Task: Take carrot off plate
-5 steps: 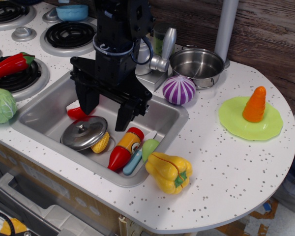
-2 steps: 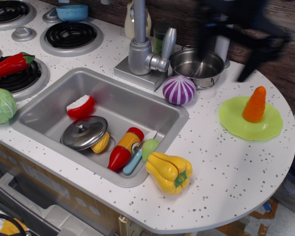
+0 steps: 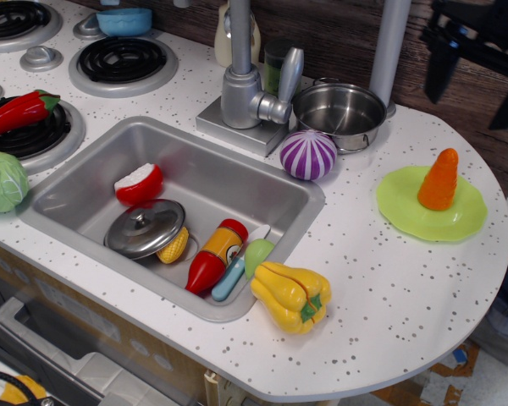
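The orange carrot (image 3: 439,179) stands upright on the lime-green plate (image 3: 406,210) at the right side of the counter. My black gripper (image 3: 476,89) hangs at the top right, above and behind the plate, well clear of the carrot. Its two fingers (image 3: 441,72) are spread wide apart and hold nothing.
A steel pot (image 3: 339,113) and a purple-striped onion (image 3: 308,155) sit left of the plate. A yellow bell pepper (image 3: 291,295) lies by the sink (image 3: 85,199), which holds a steel lid (image 3: 146,228) and toy food. A red chili (image 3: 17,111) and cabbage (image 3: 2,180) lie far left.
My gripper has moved from over the sink across to the right, and now hangs open above and behind the plate. The carrot and plate have not moved.
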`<control>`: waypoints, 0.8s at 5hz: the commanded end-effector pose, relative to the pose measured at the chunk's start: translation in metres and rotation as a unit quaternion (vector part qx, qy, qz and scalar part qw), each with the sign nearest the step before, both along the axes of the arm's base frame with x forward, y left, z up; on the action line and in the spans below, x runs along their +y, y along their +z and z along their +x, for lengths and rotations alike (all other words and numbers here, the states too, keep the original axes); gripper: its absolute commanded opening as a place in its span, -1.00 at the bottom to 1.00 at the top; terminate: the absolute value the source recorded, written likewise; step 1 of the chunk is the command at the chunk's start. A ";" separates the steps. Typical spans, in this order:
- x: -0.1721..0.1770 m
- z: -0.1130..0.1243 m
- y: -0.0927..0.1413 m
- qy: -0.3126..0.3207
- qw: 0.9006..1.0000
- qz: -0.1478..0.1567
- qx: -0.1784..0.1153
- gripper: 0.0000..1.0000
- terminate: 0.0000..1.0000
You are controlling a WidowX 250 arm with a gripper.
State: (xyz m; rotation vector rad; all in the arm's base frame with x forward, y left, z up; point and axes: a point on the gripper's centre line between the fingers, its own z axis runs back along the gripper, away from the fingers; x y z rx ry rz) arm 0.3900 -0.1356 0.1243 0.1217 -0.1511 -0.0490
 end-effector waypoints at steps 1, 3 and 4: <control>0.002 0.036 -0.007 -0.028 0.998 -0.017 -0.062 1.00 -1.00; 0.013 0.039 -0.041 -0.025 0.998 -0.037 -0.053 1.00 -1.00; 0.022 0.037 -0.049 -0.025 0.997 -0.059 -0.046 1.00 -1.00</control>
